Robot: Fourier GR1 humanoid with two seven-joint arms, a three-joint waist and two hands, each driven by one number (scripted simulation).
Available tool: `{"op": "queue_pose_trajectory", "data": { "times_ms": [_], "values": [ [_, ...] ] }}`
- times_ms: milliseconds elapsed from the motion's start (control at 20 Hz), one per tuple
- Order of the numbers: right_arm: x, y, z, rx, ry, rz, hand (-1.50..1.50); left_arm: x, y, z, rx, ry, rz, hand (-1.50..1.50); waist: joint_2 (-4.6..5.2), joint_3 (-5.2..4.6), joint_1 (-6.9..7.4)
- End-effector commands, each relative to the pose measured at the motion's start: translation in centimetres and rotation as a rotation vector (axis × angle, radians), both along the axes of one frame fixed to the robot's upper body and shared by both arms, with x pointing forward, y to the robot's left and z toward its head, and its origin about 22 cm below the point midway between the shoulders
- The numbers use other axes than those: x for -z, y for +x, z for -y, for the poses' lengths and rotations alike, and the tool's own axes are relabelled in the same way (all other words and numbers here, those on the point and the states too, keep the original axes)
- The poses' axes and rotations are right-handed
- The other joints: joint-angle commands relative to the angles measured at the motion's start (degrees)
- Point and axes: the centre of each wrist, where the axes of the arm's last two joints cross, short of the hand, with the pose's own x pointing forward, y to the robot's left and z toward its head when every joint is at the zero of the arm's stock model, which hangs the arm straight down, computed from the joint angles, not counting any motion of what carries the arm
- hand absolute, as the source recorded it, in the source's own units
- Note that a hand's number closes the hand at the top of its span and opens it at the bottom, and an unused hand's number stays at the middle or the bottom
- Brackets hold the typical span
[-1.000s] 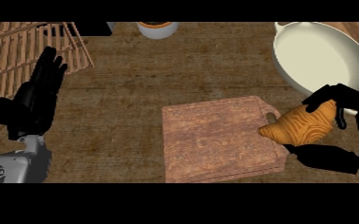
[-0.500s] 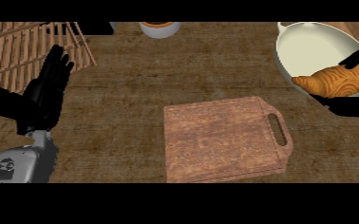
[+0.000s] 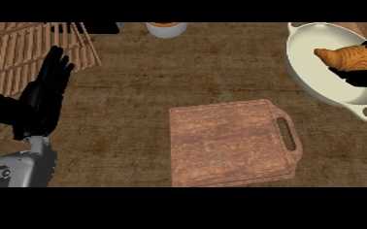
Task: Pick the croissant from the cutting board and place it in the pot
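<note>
The golden croissant (image 3: pixel 342 57) hangs over the inside of the cream pot (image 3: pixel 307 73) at the right edge of the head view. My right hand (image 3: pixel 354 76) is curled round it from below and the right, mostly cut off by the frame. The wooden cutting board (image 3: pixel 229 148), with its handle slot on the right, lies bare on the counter in the lower middle. My left hand (image 3: pixel 43 96) rests open at the left edge, fingers pointing up, far from the board.
A slatted wooden rack (image 3: pixel 36 48) fills the top left corner, just above my left hand. A small white cup with orange contents (image 3: pixel 166 28) stands at the back edge. Brown counter lies between the board and the pot.
My right hand has carried the croissant up and to the right, from beside the board's handle to over the pot. The view has shifted slightly. The left hand stays put.
</note>
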Motion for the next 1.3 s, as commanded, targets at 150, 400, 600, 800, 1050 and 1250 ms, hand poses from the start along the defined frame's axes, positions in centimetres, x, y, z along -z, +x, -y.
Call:
{"op": "queue_pose_trajectory", "data": {
  "times_ms": [150, 400, 600, 800, 1050, 1250],
  "values": [
    [2.2, 2.1, 3.4, 0.179, -0.297, -0.008, 1.5, -0.1, 0.6, 0.1, 0.035, -0.001, -0.008, 0.0, 0.44, 0.06, 1.19],
    [7.4, 4.1, 2.5, 0.192, -0.292, -0.029, 1.5, -1.9, 1.3, 0.0, 0.028, 0.006, 0.011, 0.0, 0.54, 0.14, 1.53],
    [6.2, 4.8, 4.4, 0.147, -0.162, -0.133, 1.5, -1.3, 0.8, 2.1, 0.037, -0.003, 0.016, 0.0, 0.75, 0.22, 2.19],
    [7.9, 4.5, 4.5, 0.147, -0.048, -0.232, -1.5, -1.5, 1.4, -0.3, 0.033, -0.01, 0.021, 0.0, 1.32, 0.26, 2.87],
    [9.0, 4.4, 4.4, -0.01, 0.092, -0.246, -1.5, -0.9, 0.8, 1.4, 0.065, 0.005, 0.014, 0.0, 1.36, 0.39, 3.29],
    [8.5, 5.0, 3.8, -0.089, 0.302, -0.093, -1.5, -0.8, 0.9, 1.0, 0.039, 0.003, 0.022, 0.0, 1.08, 0.36, 2.36]
  ]
}}
